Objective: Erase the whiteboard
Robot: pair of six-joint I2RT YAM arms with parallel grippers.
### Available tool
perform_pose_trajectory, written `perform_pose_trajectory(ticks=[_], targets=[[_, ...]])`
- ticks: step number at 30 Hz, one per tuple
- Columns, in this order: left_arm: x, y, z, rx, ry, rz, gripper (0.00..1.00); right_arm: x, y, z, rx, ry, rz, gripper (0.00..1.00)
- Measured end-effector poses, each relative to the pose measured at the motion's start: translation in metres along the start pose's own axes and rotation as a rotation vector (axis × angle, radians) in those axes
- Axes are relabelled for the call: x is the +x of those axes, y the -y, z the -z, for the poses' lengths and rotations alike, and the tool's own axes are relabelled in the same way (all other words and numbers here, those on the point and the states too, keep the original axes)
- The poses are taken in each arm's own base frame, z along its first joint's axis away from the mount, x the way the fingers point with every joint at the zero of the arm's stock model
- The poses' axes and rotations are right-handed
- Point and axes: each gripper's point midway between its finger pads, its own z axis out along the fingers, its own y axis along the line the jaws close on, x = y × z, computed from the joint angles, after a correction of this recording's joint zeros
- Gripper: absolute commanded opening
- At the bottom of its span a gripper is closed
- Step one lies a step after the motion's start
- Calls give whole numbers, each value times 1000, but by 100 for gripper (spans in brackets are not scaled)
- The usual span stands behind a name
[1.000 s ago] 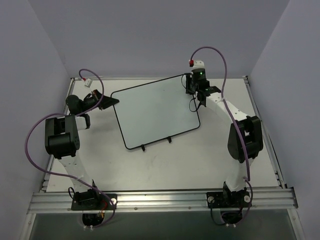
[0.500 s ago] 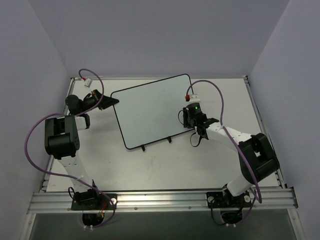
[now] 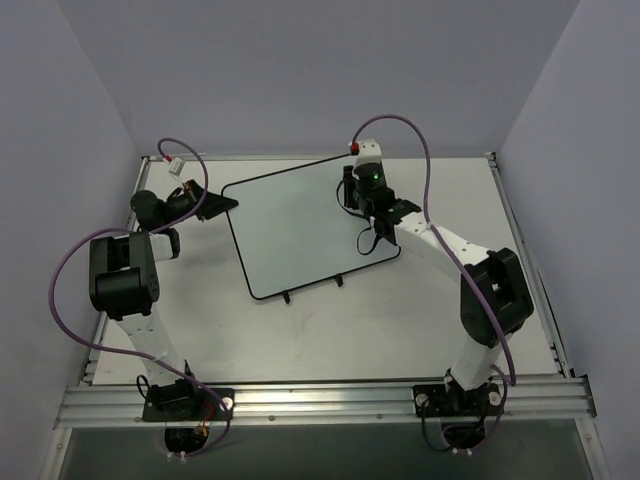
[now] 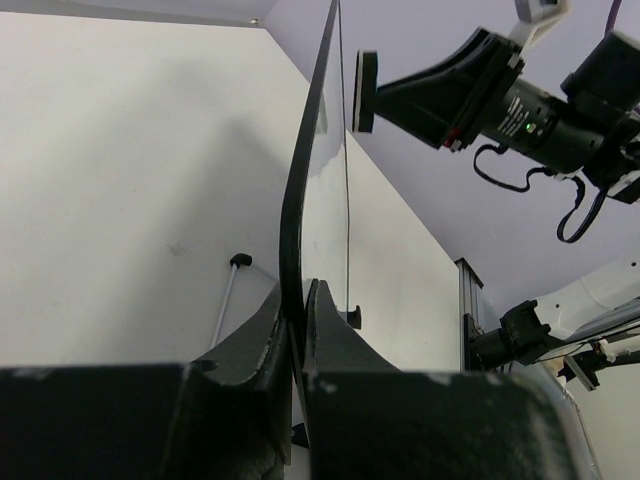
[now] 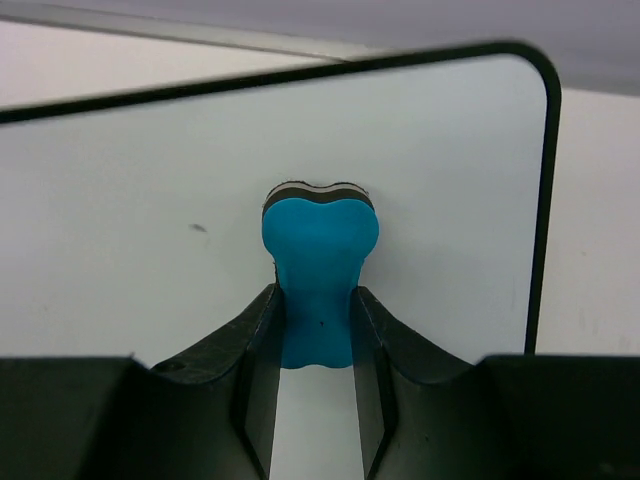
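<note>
Blue eraser (image 5: 318, 255) — now farther up whiteboard (image 3: 290, 225)

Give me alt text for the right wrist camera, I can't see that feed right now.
Two dark jaws clamp a blue eraser, its pad facing the whiteboard near the board's upper right rounded corner. One small dark speck sits on the white surface left of the eraser.

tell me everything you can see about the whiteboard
The whiteboard is a large white rectangle in a thin black frame with rounded corners and two small black feet on its near edge. It stands skewed on the table, mostly clean, with one faint dark speck. The left gripper clamps its far left corner; the right gripper holds a blue eraser at its face near the far right corner.
</note>
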Motion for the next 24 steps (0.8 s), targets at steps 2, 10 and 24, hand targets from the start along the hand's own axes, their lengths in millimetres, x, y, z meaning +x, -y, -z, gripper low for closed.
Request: perform_pose_trajectory(ticks=[2, 10, 24], targets=[[0, 0, 0, 0, 0, 0, 2, -11, -7, -12, -8, 15, 8, 0], [0, -2, 2, -11, 5, 16, 2, -6, -46, -29, -49, -22, 81, 0], [0, -2, 3, -11, 5, 5, 2, 4, -87, -21, -122, -61, 137, 0]])
